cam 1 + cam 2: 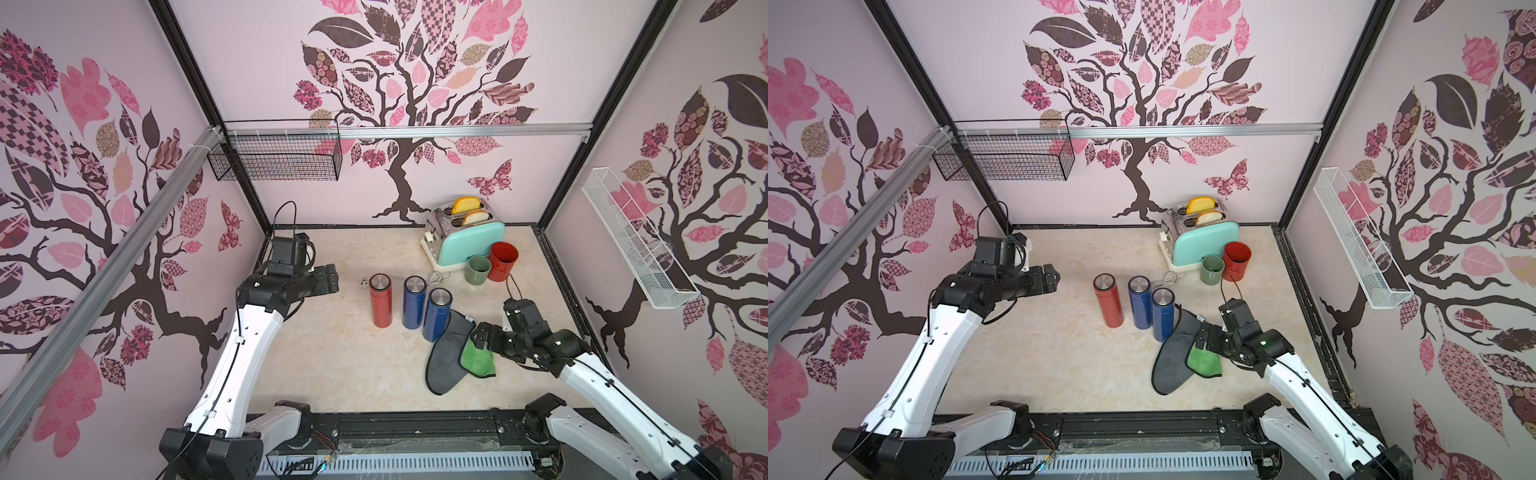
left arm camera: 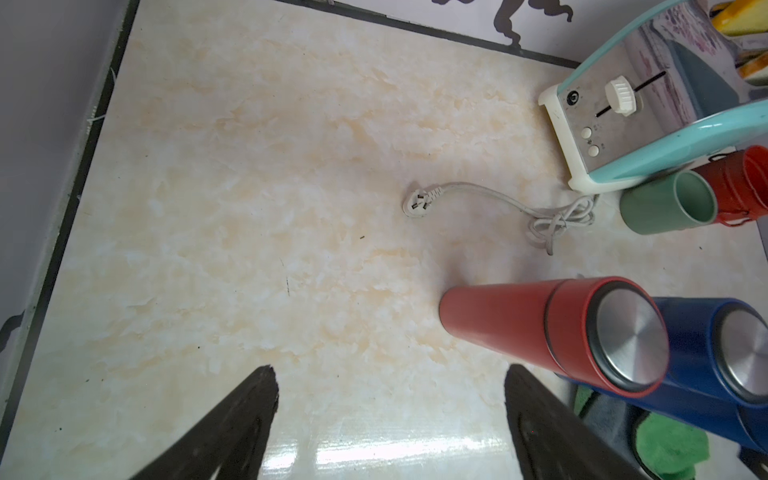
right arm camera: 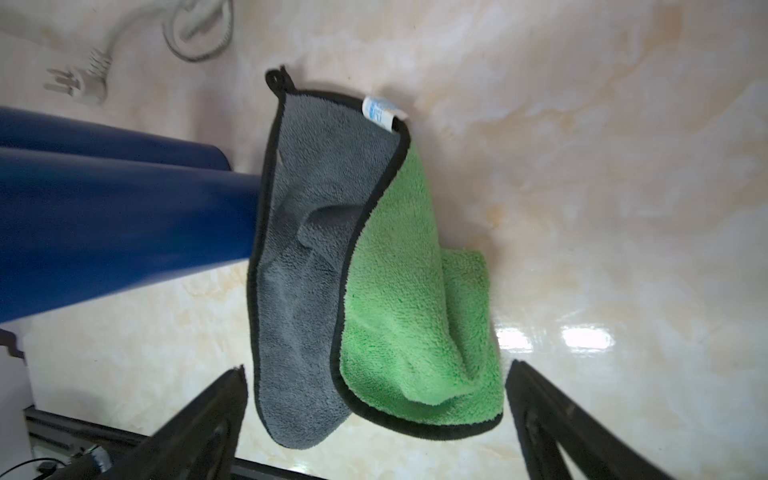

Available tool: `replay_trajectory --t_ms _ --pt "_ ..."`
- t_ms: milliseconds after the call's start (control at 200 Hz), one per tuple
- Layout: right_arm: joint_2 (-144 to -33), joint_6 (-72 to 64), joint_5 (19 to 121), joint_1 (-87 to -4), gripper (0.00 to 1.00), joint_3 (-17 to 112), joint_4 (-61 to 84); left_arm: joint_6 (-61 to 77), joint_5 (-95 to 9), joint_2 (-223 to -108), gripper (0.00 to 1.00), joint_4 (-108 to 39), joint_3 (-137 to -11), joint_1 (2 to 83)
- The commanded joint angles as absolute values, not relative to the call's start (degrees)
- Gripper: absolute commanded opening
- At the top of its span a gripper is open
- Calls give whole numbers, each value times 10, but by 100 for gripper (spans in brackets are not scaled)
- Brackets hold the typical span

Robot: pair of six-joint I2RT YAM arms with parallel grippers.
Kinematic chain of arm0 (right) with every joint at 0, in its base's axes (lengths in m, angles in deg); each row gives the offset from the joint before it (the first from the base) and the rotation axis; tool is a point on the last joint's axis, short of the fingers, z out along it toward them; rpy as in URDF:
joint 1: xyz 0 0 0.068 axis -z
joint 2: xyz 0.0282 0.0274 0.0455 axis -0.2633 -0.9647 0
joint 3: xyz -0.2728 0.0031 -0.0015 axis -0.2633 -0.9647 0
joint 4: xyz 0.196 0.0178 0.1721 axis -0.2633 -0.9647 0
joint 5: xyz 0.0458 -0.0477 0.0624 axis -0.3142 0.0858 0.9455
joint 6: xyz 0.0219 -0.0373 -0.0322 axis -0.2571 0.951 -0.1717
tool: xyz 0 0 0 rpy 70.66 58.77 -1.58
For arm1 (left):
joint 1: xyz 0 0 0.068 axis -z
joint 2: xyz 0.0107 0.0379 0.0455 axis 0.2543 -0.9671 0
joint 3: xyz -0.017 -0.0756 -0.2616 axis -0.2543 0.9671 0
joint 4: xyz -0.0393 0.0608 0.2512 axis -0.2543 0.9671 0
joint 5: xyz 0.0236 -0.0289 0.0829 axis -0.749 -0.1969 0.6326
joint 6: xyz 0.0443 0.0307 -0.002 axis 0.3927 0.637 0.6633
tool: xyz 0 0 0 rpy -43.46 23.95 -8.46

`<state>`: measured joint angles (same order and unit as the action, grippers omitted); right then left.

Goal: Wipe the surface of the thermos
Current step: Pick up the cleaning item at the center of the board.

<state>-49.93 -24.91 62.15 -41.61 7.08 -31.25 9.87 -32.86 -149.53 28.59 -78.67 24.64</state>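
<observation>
The left pincer (image 1: 332,277) hangs released over open worktop (image 1: 332,357), left of the upright red thermos (image 1: 381,301). Just right of it stand two blue thermoses (image 1: 414,303), the nearer touching the cloth (image 1: 446,359) at its edge. The right pincer (image 1: 478,336), released, hovers over the cloth's right side.

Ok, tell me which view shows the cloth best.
Right wrist view: the cloth lies mid-frame, grey and green faces clear. Both top views show it small; the left wrist view catches only a corner.
</observation>
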Motion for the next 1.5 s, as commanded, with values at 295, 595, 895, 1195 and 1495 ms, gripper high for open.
replay_trajectory --t_ms 295,595,895,1195,1495 --pt "-579 -303 507 -508 100 54 -294 103 -371 -1506 90 388 -873 276" --pt "-678 -320 430 -547 100 51 -243 101 -307 -1556 90 434 -959 420" --pt "-755 -274 410 -548 99 73 -231 113 -233 -1604 90 494 -1012 511" --pt "-750 -265 467 -547 47 36 -184 109 -255 -1606 91 480 -1005 526" --pt "-674 -254 441 -546 0 84 -272 106 -244 -1599 91 480 -994 536"
